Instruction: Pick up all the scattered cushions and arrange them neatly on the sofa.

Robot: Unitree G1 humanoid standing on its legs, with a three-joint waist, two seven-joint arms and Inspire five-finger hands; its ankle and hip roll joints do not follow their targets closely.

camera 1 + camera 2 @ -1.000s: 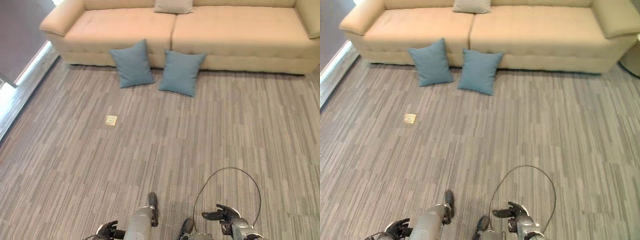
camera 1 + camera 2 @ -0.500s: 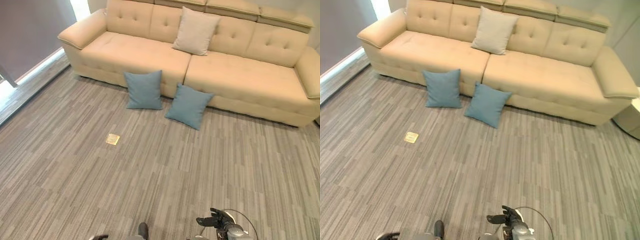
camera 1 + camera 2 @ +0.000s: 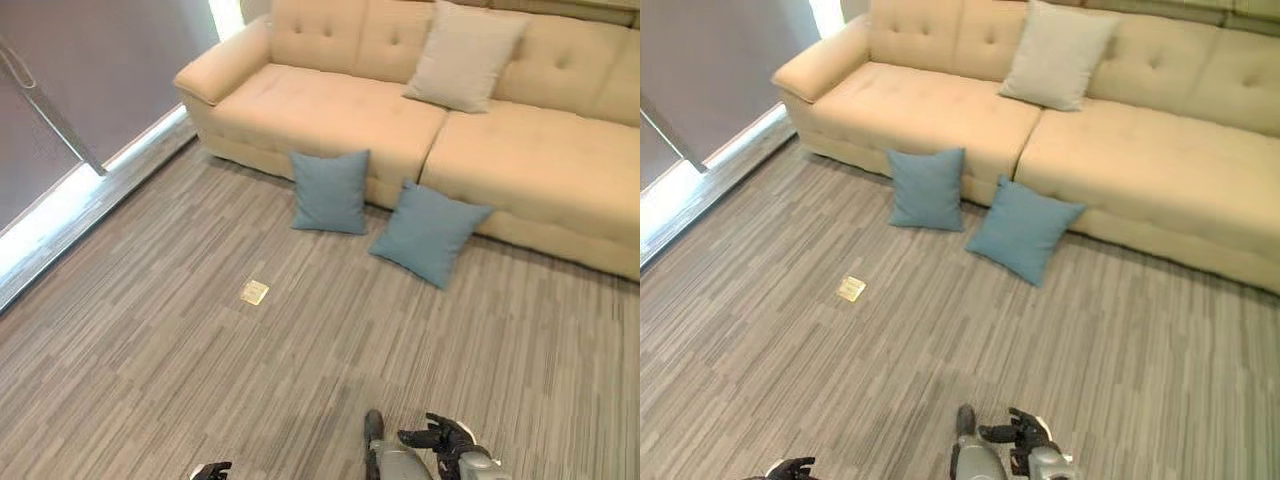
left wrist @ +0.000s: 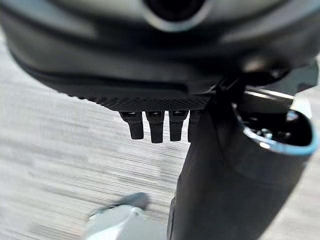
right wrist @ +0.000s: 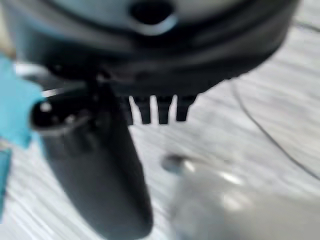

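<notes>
Two blue cushions lie on the carpet, leaning against the front of the beige sofa (image 3: 330,105): one upright (image 3: 330,190), the other tilted to its right (image 3: 428,232). A pale grey cushion (image 3: 463,55) stands against the sofa's backrest. My right hand (image 3: 440,440) hangs low at the near edge, far from the cushions, fingers relaxed and holding nothing; its wrist view shows straight fingers (image 5: 155,110) and a corner of blue cushion (image 5: 15,110). My left hand (image 3: 210,470) peeks in at the near edge, its fingers (image 4: 155,127) straight and empty.
A small yellowish floor plate (image 3: 254,292) sits in the grey striped carpet between me and the cushions. At the left, a dark wall panel (image 3: 90,70) meets a bright floor strip (image 3: 60,215) beside the sofa's armrest (image 3: 222,68).
The camera has swung and tilted, so the sofa and cushions sit further right and more of the backrest shows. My left arm has sunk lower in view. The cushions themselves have not moved.
</notes>
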